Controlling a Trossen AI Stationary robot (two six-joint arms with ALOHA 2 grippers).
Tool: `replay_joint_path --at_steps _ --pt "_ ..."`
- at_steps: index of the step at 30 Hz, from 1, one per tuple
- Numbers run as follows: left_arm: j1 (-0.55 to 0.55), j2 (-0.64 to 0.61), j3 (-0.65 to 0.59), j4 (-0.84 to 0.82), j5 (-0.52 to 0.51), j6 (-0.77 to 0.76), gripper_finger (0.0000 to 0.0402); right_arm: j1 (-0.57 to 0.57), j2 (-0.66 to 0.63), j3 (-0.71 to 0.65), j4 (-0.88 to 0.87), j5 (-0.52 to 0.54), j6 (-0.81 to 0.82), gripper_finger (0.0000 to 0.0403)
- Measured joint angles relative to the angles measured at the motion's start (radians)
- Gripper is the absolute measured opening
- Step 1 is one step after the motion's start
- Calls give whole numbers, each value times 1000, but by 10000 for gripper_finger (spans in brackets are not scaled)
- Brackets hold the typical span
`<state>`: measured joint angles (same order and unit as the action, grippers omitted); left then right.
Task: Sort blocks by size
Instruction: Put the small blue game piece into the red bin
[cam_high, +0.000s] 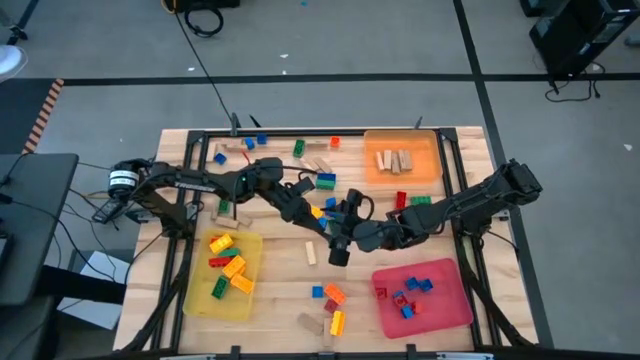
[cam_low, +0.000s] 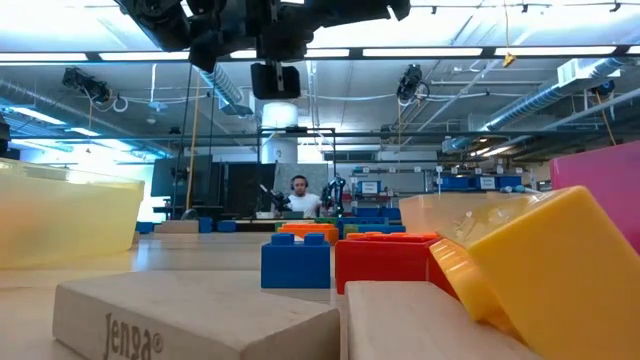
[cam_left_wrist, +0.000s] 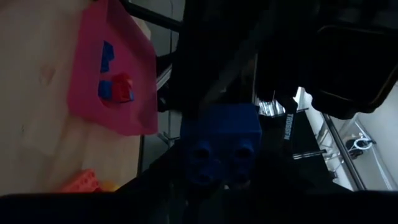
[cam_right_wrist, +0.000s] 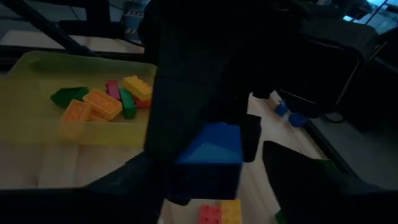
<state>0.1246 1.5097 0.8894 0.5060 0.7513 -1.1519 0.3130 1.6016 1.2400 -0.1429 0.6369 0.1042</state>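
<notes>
Blue and small, the plastic brick (cam_left_wrist: 221, 146) sat clamped in the left gripper (cam_high: 337, 247) above the middle of the tabletop (cam_high: 280, 285), and the right gripper (cam_high: 352, 237), fingers apart, faced it from just beside, with the pink tray (cam_high: 440, 300) nearer the right arm.

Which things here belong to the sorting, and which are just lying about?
Job: blue plastic brick in left gripper mid-table, right gripper around it; loose plastic bricks; tan wooden blocks; yellow tray, orange tray, pink tray.
Lying about: black floor cable; dark equipment case; person beyond table.
</notes>
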Motion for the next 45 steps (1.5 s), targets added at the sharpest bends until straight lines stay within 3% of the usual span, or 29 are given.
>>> replay_joint_path --at_steps 6,12,16,21,27,33,36,40,45 --pt "1 0 0 -4 -14 -1 158 -15 0 0 -3 -60 -3 157" --pt "0 -2 0 -21 -89 77 162 -16 -1 0 -18 -53 -11 155" --pt "0 -2 0 -26 -116 117 189 -17 -1 0 -20 -43 6 155" --pt "0 -2 2 -14 -223 205 224 -18 -7 0 -19 -2 15 163" --pt "1 0 2 59 -259 218 234 -17 -56 0 -111 42 111 161" --pt "13 1 1 93 -251 217 234 3 -138 0 -308 46 345 161" --pt "28 1 1 92 -247 216 234 24 -189 1 -449 20 584 161" --pt "46 1 1 92 -241 206 234 57 -242 1 -668 -133 934 161" --pt "52 1 1 88 -237 204 234 177 -241 1 -875 -330 1241 161"
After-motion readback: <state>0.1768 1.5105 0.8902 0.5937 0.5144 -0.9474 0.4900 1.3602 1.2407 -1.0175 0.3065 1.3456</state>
